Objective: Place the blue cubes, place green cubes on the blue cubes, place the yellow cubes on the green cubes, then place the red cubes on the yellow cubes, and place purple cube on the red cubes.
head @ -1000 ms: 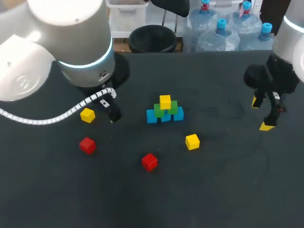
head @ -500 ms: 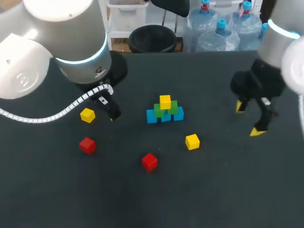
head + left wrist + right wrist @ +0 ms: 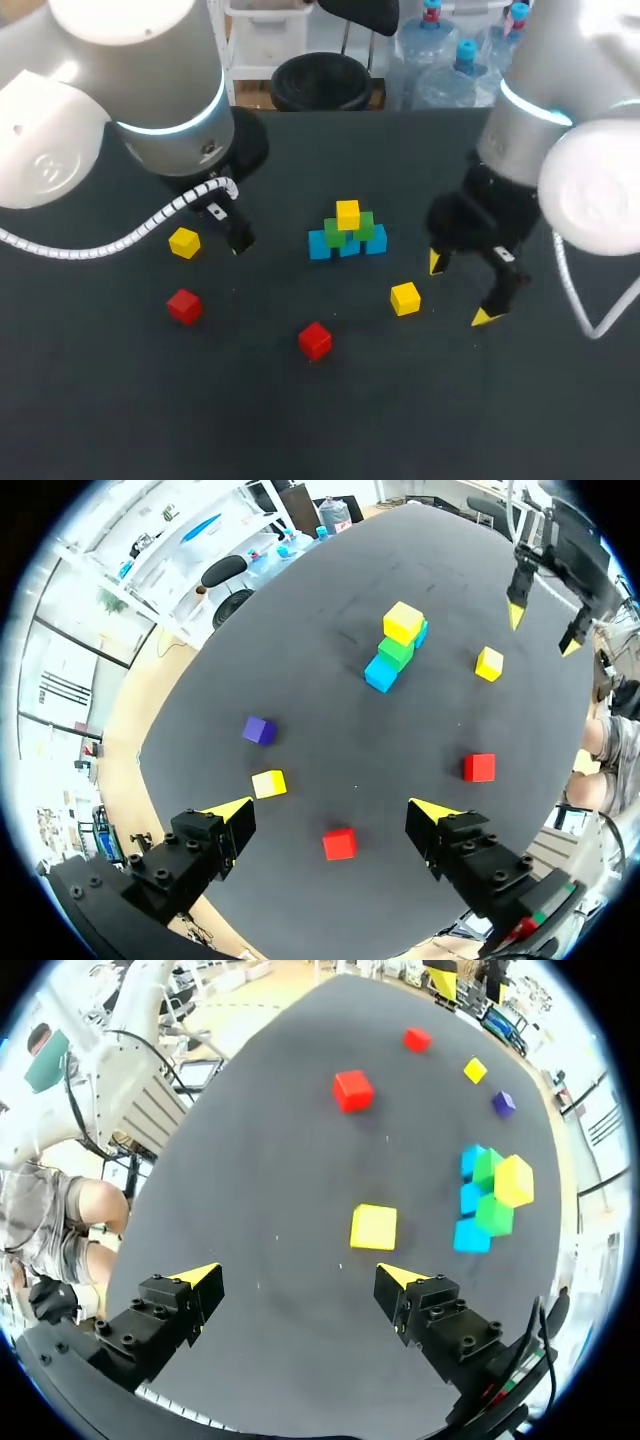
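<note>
Open and empty, the right pincer hangs at three o'clock of a loose yellow cube; the stack stands at that cube's eleven o'clock. The left pincer, likewise open, hovers at the stack's nine o'clock.

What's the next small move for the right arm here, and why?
Probably ease the right arm toward the nearest loose yellow cube and lower over it: its jaws stand open and empty just beside that cube, and the stack has only one yellow on its greens so far.
</note>
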`<state>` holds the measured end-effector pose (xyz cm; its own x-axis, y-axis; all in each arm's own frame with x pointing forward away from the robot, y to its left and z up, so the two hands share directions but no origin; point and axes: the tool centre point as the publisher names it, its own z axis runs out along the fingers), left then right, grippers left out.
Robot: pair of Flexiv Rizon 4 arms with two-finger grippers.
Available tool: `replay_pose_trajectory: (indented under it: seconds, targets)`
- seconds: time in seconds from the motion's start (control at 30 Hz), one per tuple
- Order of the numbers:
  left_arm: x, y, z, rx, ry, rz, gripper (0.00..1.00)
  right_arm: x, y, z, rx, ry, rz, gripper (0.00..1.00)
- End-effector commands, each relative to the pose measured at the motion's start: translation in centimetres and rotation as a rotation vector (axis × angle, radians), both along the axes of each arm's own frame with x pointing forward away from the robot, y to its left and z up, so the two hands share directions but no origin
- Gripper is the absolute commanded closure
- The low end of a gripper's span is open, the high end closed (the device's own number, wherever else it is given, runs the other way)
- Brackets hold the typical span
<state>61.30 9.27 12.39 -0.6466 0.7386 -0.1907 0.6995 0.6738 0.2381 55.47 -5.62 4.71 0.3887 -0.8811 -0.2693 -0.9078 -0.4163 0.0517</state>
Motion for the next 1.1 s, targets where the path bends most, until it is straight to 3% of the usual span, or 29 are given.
replay_pose_trajectory:
  seconds: [0.03,0.33,0.5,0.73,1.1]
  targets:
    - [0.1,0.0,0.0,0.001,0.003,-0.002,0.00,1.4,0.4,-0.4,0.012,0.046,0.016,0.00]
    - [0.1,0.0,0.0,0.001,0.003,-0.002,0.00,1.4,0.4,-0.4,0.012,0.046,0.016,0.00]
    - [0.1,0.0,0.0,0.001,0.003,-0.002,0.00,1.8,1.7,-0.1,-0.086,0.000,0.019,0.00]
    - [0.1,0.0,0.0,0.001,0.003,-0.002,0.00,2.7,3.8,-1.3,-0.109,-0.008,0.064,0.00]
    - [0.1,0.0,0.0,0.001,0.003,-0.002,0.00,4.1,4.3,-2.9,-0.117,0.000,0.050,0.00]
